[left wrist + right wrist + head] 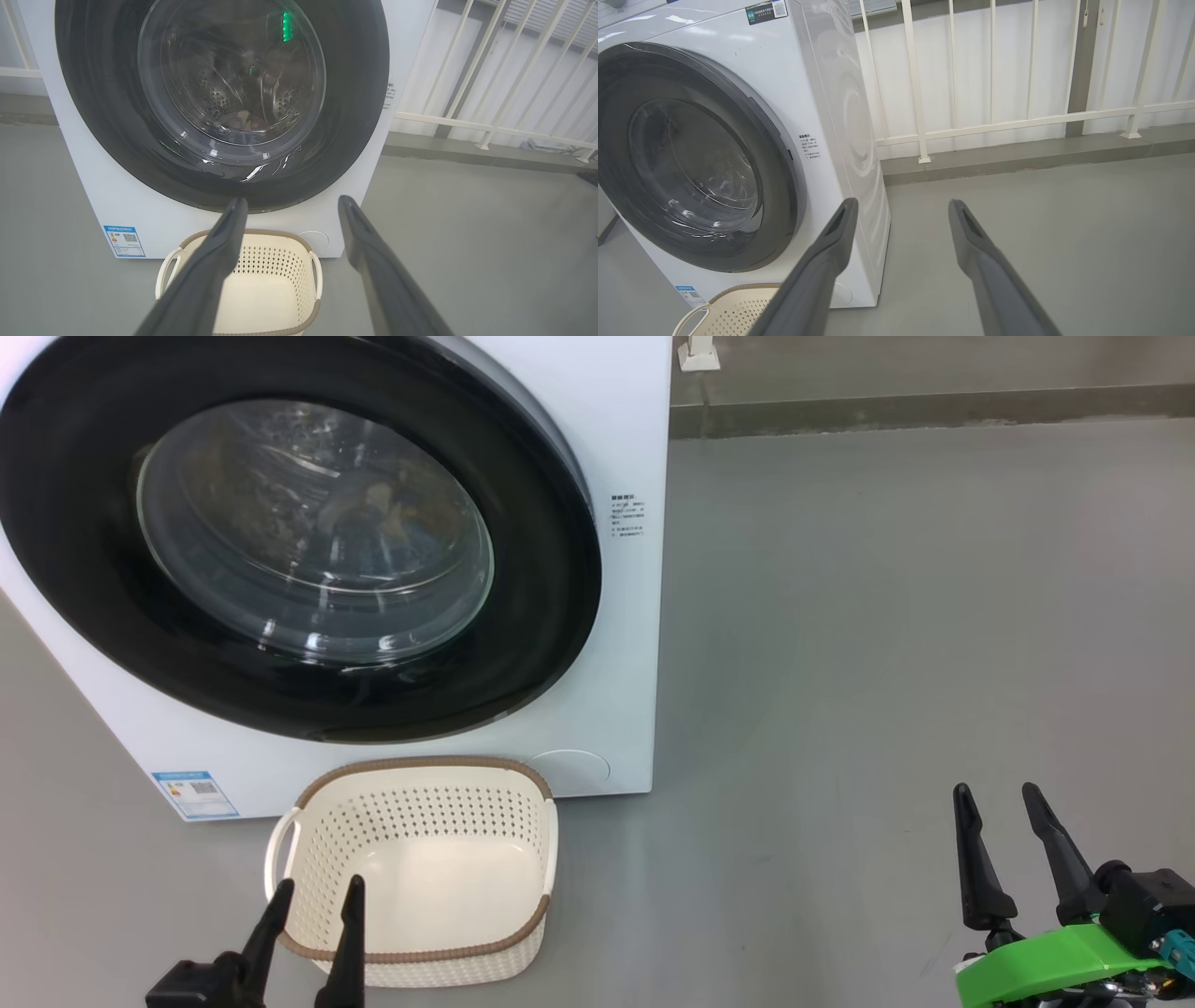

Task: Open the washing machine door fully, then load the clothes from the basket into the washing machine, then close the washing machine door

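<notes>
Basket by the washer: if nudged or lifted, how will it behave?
Probably light: the basket is thin perforated plastic and looks empty. Likely to slide on the smooth grey floor rather than tip, being low and wide. Thin walls may flex if squeezed.

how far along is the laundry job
Looks unfinished. The basket is empty; what look like clothes lie inside, behind the shut door. In hand: nothing, left gripper and right gripper both open, empty. Left: what look like clothes in the washer.
</notes>
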Controlling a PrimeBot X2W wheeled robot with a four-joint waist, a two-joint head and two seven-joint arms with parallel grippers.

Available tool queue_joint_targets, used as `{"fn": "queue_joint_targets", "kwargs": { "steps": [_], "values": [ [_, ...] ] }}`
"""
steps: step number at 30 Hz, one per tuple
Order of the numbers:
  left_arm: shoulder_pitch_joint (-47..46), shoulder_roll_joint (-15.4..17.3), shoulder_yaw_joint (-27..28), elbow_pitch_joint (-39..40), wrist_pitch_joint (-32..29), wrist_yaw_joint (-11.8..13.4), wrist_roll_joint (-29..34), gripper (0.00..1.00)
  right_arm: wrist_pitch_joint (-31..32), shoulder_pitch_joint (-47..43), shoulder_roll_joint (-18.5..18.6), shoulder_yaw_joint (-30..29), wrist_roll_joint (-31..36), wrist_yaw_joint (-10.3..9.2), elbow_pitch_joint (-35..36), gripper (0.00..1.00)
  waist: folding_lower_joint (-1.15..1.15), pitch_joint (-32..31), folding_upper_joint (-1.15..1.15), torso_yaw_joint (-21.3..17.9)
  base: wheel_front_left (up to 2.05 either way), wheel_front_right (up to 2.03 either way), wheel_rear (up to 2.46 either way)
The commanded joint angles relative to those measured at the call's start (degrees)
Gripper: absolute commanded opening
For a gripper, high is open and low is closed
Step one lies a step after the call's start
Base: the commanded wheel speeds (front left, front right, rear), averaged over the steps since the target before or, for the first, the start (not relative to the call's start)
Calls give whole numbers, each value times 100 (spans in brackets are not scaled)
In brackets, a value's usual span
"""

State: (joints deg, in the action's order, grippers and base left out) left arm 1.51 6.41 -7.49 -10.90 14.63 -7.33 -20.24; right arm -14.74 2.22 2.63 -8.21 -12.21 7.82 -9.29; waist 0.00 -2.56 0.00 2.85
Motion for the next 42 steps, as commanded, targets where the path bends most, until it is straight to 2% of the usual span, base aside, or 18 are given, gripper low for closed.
{"fn": "queue_joint_targets", "kwargs": {
  "steps": [1,33,34,42],
  "values": [
    [-99,95,167,136,37,-15,-64,100,-26,105,25,149,13,-33,124,100,0,-4,0,6,0,0,0],
    [-75,65,186,173,37,-15,-107,100,-26,131,25,194,22,-33,80,100,0,-93,0,59,0,0,0],
    [64,-13,-7,-11,-1,1,-123,0,1,1,-2,29,-2,1,-79,0,0,-92,0,56,0,0,0],
    [141,-103,-9,-235,-78,2,-404,0,114,-64,-47,0,-302,1,-361,0,8,-85,0,43,0,0,0]
  ]
}}
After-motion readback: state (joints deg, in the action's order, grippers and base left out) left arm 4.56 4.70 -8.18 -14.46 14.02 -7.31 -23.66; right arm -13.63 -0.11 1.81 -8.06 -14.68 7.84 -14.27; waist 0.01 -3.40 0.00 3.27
